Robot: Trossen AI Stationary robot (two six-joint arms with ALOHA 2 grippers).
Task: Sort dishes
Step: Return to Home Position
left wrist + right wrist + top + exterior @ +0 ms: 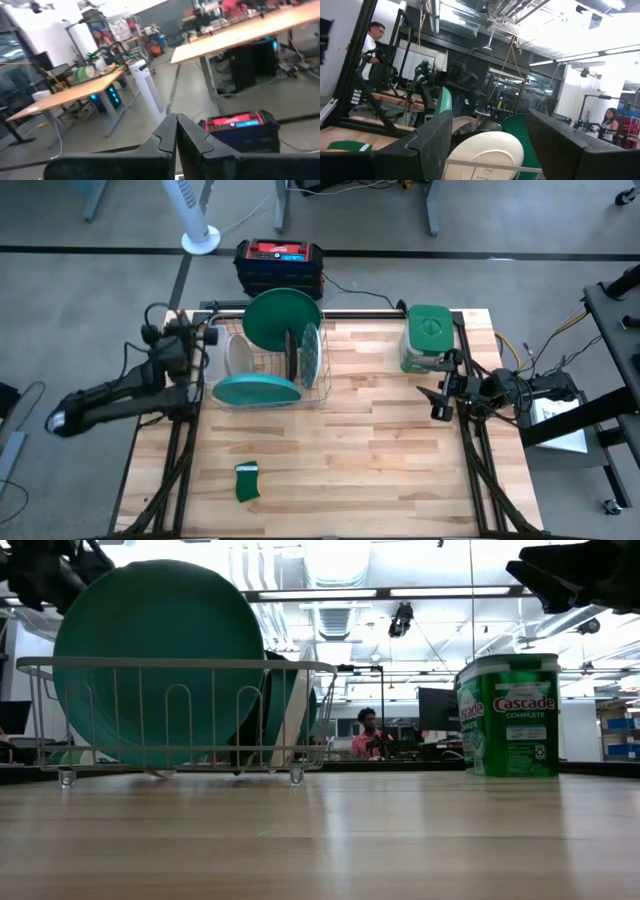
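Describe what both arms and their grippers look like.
Both arms are dark, jointed tubes. The left arm has a pale patch near its base, and the left gripper has two black angular fingers. Thin cables loop beside the right arm, and the right gripper has broad, flat black fingers.

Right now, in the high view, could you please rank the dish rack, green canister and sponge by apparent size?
Largest to smallest:
1. dish rack
2. green canister
3. sponge
The canister's height brings it nearer the camera, yet the gaps are plain.
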